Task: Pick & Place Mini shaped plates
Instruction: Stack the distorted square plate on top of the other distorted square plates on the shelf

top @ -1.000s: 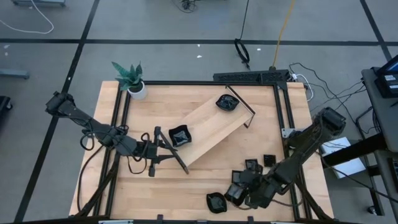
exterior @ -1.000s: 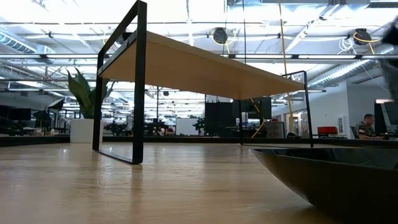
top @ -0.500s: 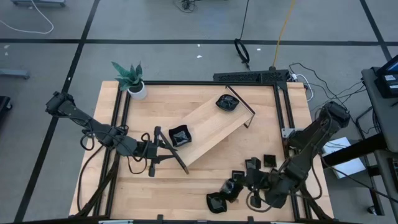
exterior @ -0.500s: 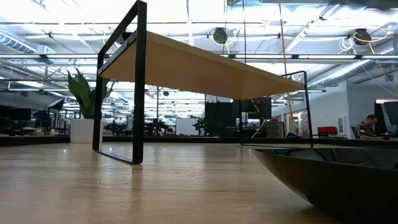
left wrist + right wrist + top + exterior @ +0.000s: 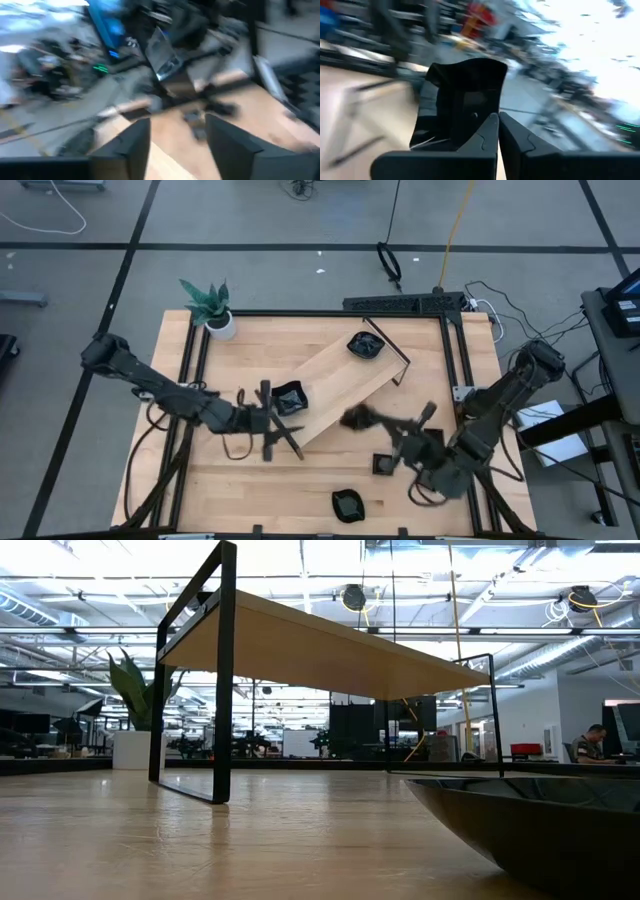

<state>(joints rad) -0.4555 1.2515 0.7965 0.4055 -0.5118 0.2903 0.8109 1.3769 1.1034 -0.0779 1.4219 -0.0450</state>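
The pale wooden tray (image 5: 340, 385) lies slantwise mid-table and stands on black end rails (image 5: 222, 670). Two mini shaped plates rest on it, one at its near-left end (image 5: 288, 397) and one at its far-right end (image 5: 366, 345). My right gripper (image 5: 368, 420) is shut on another black plate (image 5: 352, 418), held in the air beside the tray's near long edge. My left gripper (image 5: 268, 420) stands open by the tray's near-left rail, with nothing between its fingers (image 5: 127, 145). More plates lie on the table (image 5: 383, 464) (image 5: 347, 503). One plate (image 5: 530, 825) fills the low view's right foreground. My right gripper pinches the plate's rim (image 5: 481, 116) between its two shut fingers (image 5: 487, 137). The fingers reach toward the table's left. The plate (image 5: 465, 95) stands up beyond the fingertips, tilted, and is lifted clear of the table.
A potted plant (image 5: 210, 305) stands at the table's far left corner. A black frame (image 5: 450, 370) runs along the table's edges. The right arm (image 5: 470, 445) covers part of the near right area.
My right gripper has swung from the plates at the near right edge up and toward the tray, carrying one plate lifted clear. The left gripper has shifted a little toward the table's right. The plates on the tray have stayed put.
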